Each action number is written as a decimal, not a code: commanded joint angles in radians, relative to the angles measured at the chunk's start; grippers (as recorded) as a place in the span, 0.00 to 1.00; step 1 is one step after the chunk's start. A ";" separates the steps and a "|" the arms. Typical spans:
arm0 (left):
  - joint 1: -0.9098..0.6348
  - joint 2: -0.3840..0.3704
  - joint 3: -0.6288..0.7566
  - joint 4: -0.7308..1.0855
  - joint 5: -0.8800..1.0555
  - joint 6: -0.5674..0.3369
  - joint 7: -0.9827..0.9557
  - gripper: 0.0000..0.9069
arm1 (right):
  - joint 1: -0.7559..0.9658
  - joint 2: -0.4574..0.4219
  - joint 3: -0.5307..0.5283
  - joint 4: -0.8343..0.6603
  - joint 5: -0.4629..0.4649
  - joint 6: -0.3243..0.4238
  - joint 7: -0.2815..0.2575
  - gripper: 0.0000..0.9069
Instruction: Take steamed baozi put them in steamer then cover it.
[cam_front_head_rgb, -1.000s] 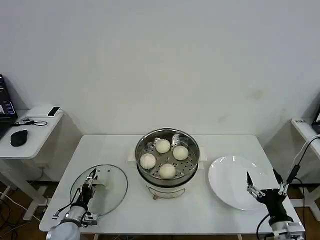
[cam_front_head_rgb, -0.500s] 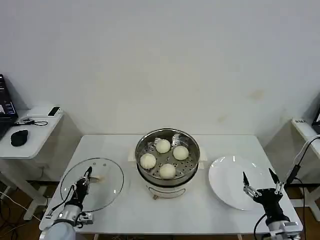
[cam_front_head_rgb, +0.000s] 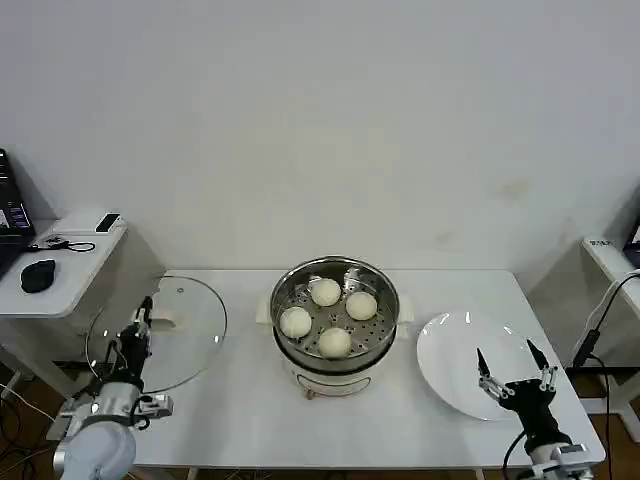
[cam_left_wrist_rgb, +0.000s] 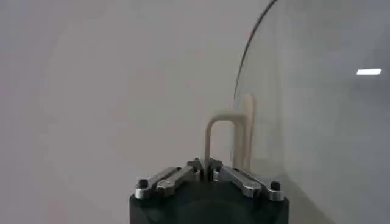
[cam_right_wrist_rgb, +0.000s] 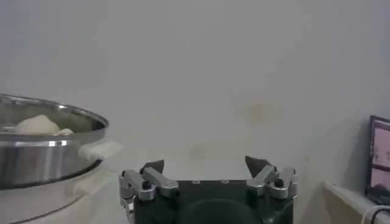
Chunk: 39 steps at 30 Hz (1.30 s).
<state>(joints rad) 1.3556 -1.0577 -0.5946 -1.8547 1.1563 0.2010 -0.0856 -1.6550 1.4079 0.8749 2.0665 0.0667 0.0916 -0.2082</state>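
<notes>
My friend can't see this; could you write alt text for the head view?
The left hand holds the glass cover up, left of the open steamer with four baozi. The open right hand hangs over a white plate.

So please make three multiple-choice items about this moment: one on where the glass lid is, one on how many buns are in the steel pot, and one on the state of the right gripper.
1. Where is the round clear glass lid with the cream-white handle?
A. Flat on the steamer
B. Lifted and tilted in the left gripper, left of the steamer
C. On the white plate

2. How many small cream-white buns lie in the shiny steel steamer?
A. Two
B. Three
C. Four

3. What is the state of the right gripper?
A. Open and empty
B. Shut on a bun
C. Shut on the lid

Key: 1 B, the lid is held by its handle in the left gripper, beside the steamer. 2 C, four buns sit on the perforated tray. 3 A, the right gripper is spread over the round white plate, holding nothing.
</notes>
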 joint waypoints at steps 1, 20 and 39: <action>-0.060 0.087 0.073 -0.125 -0.166 0.165 0.109 0.00 | -0.002 0.008 0.004 -0.009 -0.020 0.014 0.000 1.00; -0.423 -0.015 0.475 -0.071 -0.157 0.382 0.228 0.00 | -0.018 0.089 -0.018 -0.003 -0.123 0.019 0.003 1.00; -0.488 -0.274 0.639 0.002 0.296 0.406 0.470 0.00 | -0.030 0.120 -0.081 -0.030 -0.160 0.036 0.015 1.00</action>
<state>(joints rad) 0.9226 -1.2344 -0.0461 -1.8681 1.2735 0.5724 0.2529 -1.6827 1.5140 0.8146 2.0471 -0.0701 0.1242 -0.1946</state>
